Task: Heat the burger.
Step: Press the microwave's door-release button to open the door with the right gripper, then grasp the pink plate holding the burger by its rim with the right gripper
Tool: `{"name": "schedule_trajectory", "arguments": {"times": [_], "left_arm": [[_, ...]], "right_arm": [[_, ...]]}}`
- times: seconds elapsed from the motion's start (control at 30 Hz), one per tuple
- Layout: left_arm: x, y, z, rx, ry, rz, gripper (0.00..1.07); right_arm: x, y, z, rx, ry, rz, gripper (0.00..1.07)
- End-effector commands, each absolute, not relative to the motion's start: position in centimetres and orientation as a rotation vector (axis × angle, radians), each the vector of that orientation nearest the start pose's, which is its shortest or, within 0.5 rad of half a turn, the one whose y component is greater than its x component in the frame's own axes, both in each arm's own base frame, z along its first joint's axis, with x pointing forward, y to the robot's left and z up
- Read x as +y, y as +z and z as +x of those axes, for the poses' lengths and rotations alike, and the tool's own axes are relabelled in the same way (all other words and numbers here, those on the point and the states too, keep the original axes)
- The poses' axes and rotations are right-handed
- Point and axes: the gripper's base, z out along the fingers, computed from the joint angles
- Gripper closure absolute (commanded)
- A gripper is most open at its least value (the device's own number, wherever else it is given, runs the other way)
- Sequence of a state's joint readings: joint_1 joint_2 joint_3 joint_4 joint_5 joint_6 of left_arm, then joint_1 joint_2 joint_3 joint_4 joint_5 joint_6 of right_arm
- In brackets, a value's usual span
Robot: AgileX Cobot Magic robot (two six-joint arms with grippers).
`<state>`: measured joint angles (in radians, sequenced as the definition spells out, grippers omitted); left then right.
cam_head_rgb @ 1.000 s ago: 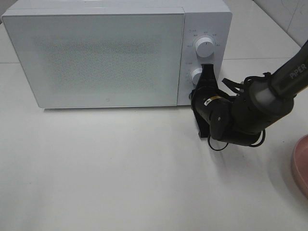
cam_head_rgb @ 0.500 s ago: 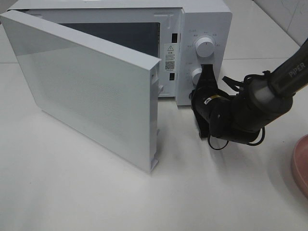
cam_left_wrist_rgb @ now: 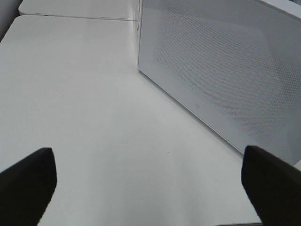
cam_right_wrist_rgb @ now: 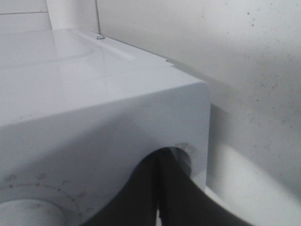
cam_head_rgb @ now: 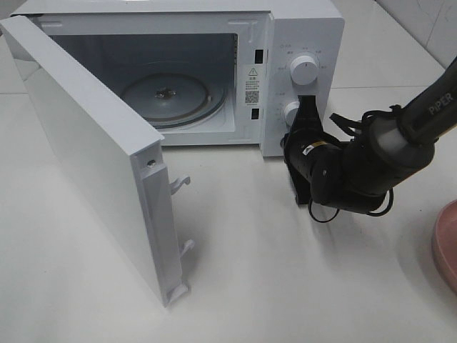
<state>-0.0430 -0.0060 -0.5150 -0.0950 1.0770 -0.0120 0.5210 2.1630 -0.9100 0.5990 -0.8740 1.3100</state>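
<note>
The right gripper (cam_head_rgb: 308, 107) is pressing its jaws fully together with nothing between them, and its tip is sitting at the microwave's control panel, just beside the lower knob (cam_head_rgb: 290, 111). On my right wrist feed the shut fingers (cam_right_wrist_rgb: 160, 197) are lying against that front corner. The left gripper (cam_left_wrist_rgb: 149, 186) is holding its jaws spread wide over bare table, gripping nothing, and I am not seeing it on the high camera.

The white table (cam_head_rgb: 285, 286) is filling most of my high feed. The microwave (cam_head_rgb: 178, 7) is standing at its far side, and its door (cam_head_rgb: 86, 157) is swinging wide out toward the left arm's side (the left wrist camera is looking straight at its dotted outer face (cam_left_wrist_rgb: 221, 84)). Inside the open cavity the round glass turntable (cam_head_rgb: 171, 96) is lying flat with nothing on it. A pink plate (cam_head_rgb: 446, 246) is peeking in at the table's right edge, well apart from the microwave. The upper knob (cam_head_rgb: 305, 70) is sitting above the gripper's tip, a warning sticker (cam_head_rgb: 252, 84) is showing on the door frame, and two latch hooks (cam_head_rgb: 180, 183) are sticking out of the door's inner edge.

As for the burger, none of my feeds is showing it, so I cannot tell where it is.
</note>
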Motion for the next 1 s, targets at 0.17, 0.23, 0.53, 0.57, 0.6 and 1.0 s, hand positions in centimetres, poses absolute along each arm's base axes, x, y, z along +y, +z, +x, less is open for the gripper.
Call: {"name": "schedule_trajectory", "arguments": {"times": [0.17, 0.23, 0.53, 0.57, 0.6, 1.0], "left_arm": [[-0.8, 28.1, -1.1, 2.013, -0.158, 0.036, 0.07], [-0.8, 28.1, -1.1, 2.013, -0.158, 0.036, 0.07], [-0.8, 28.1, -1.1, 2.013, -0.158, 0.036, 0.07], [-0.8, 28.1, -1.1, 2.013, -0.158, 0.036, 0.07], [-0.8, 28.1, -1.1, 2.013, -0.158, 0.036, 0.07], [-0.8, 28.1, -1.1, 2.013, -0.158, 0.036, 0.07]], "right_arm": [[13.4, 14.4, 37.1, 1.133, 1.167, 1.203, 1.07], [13.3, 14.2, 36.7, 1.181, 1.155, 1.235, 1.07], [13.8, 12.8, 35.1, 1.428, 1.145, 1.323, 1.07], [13.7, 12.4, 34.6, 1.461, 1.136, 1.343, 1.07], [13.5, 12.3, 34.1, 1.483, 1.123, 1.350, 1.07], [12.5, 13.1, 30.7, 1.704, 1.007, 1.317, 1.07]]}}
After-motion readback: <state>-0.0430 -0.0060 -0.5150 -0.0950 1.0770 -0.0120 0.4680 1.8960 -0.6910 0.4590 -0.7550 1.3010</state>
